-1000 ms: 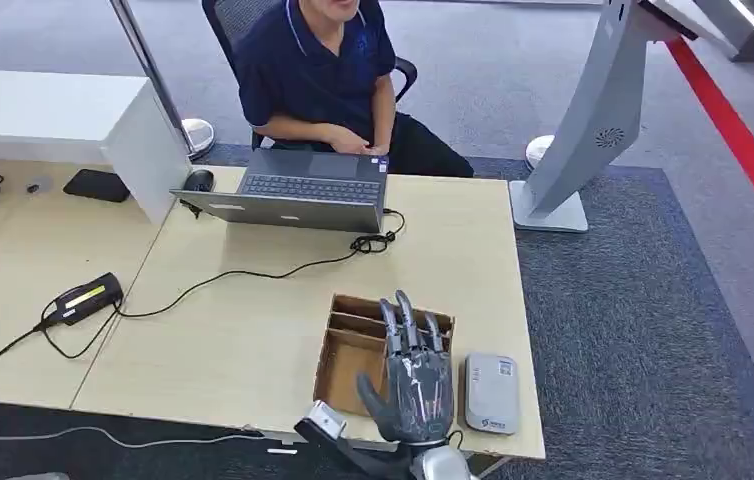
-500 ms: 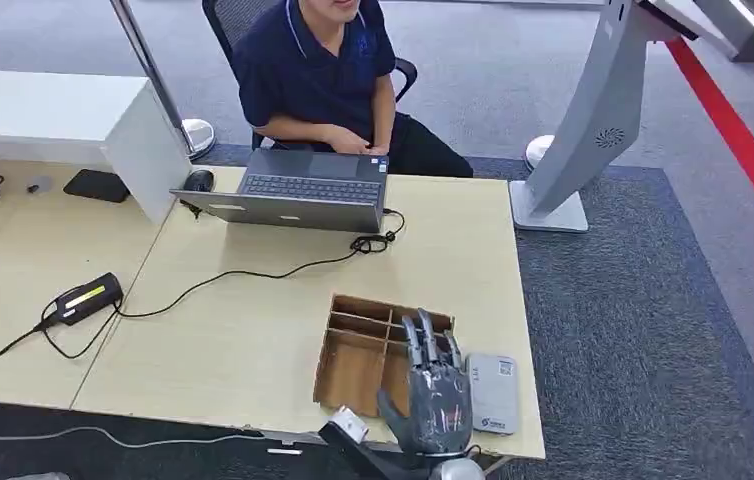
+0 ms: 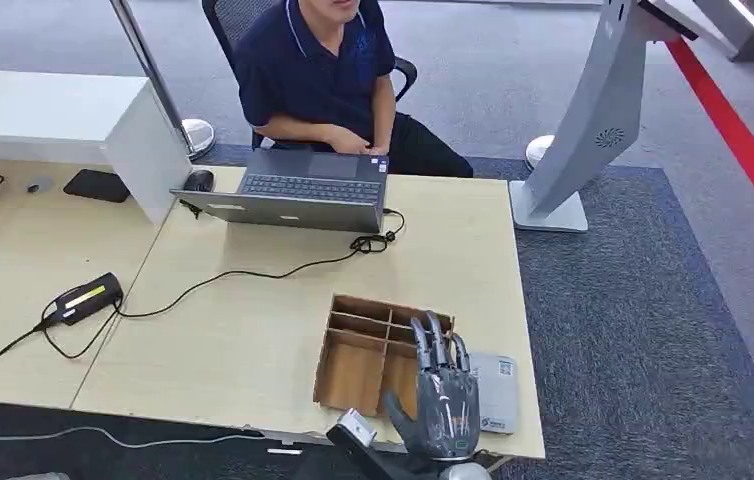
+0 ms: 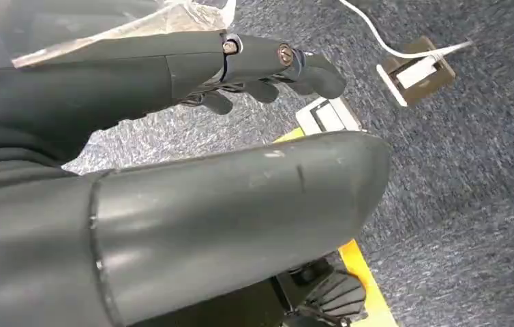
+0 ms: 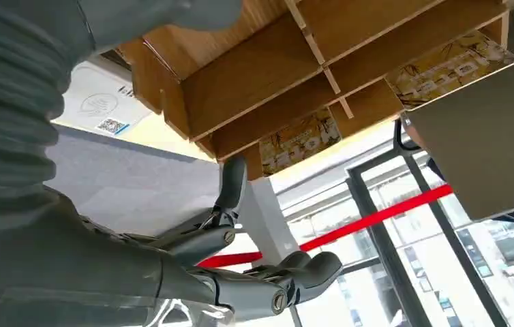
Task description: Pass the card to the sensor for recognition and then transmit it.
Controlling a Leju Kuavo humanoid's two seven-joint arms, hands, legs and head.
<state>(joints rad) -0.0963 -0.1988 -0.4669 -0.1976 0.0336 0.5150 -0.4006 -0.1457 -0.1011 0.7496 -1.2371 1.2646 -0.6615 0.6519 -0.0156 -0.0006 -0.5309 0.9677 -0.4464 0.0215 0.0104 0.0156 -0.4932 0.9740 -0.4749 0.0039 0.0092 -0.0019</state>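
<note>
My right hand (image 3: pixel 440 400) hovers flat with its fingers spread, holding nothing, over the right side of a wooden divided box (image 3: pixel 358 345) and the edge of the grey card sensor (image 3: pixel 494 392). The right wrist view looks from close by at the box (image 5: pixel 268 75), with bamboo-patterned cards (image 5: pixel 300 139) lying in its compartments. A second card (image 5: pixel 448 68) lies further along, and the sensor (image 5: pixel 97 102) is beside the box. My right hand's fingers (image 5: pixel 240 272) are slightly bent and apart. My left hand (image 4: pixel 172 191) hangs over the carpet with nothing in it.
A person (image 3: pixel 323 70) sits behind the table at an open laptop (image 3: pixel 293 190). A black power brick (image 3: pixel 85 297) and its cable (image 3: pixel 243 272) lie on the left of the table. A grey kiosk stand (image 3: pixel 593 120) rises at the right.
My right hand has shifted to the right and back toward the table's near edge, from above the box's middle to its right side beside the sensor.
</note>
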